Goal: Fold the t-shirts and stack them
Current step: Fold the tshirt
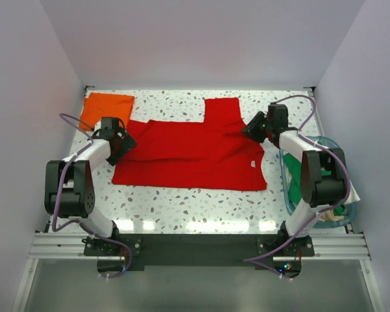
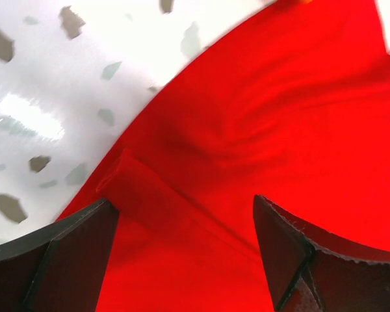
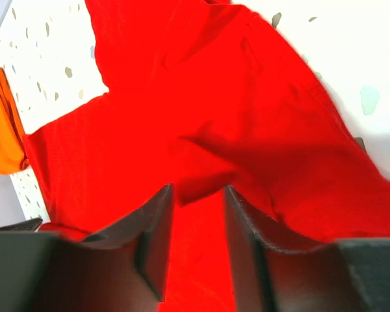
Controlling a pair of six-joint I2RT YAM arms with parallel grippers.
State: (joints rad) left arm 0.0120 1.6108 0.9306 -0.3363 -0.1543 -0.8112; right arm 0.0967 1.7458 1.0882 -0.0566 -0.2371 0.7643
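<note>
A bright red t-shirt (image 1: 188, 153) lies spread across the middle of the table, its white neck label (image 1: 253, 164) near the right edge. My left gripper (image 1: 122, 146) is wide open over the shirt's left edge, with red cloth (image 2: 260, 117) under and between its jaws (image 2: 182, 203). My right gripper (image 1: 252, 129) is at the shirt's upper right edge. Its jaws (image 3: 198, 188) stand narrowly open with a raised fold of the red cloth (image 3: 201, 97) between the tips. An orange t-shirt (image 1: 107, 107) lies folded at the back left and also shows in the right wrist view (image 3: 3, 136). Green cloth shows in the tub at the right.
A translucent teal tub (image 1: 286, 185) stands at the right edge of the table beside the right arm, mostly hidden by it. White walls close in the table on the left, back and right. Speckled tabletop (image 1: 182, 205) shows in front of the red shirt.
</note>
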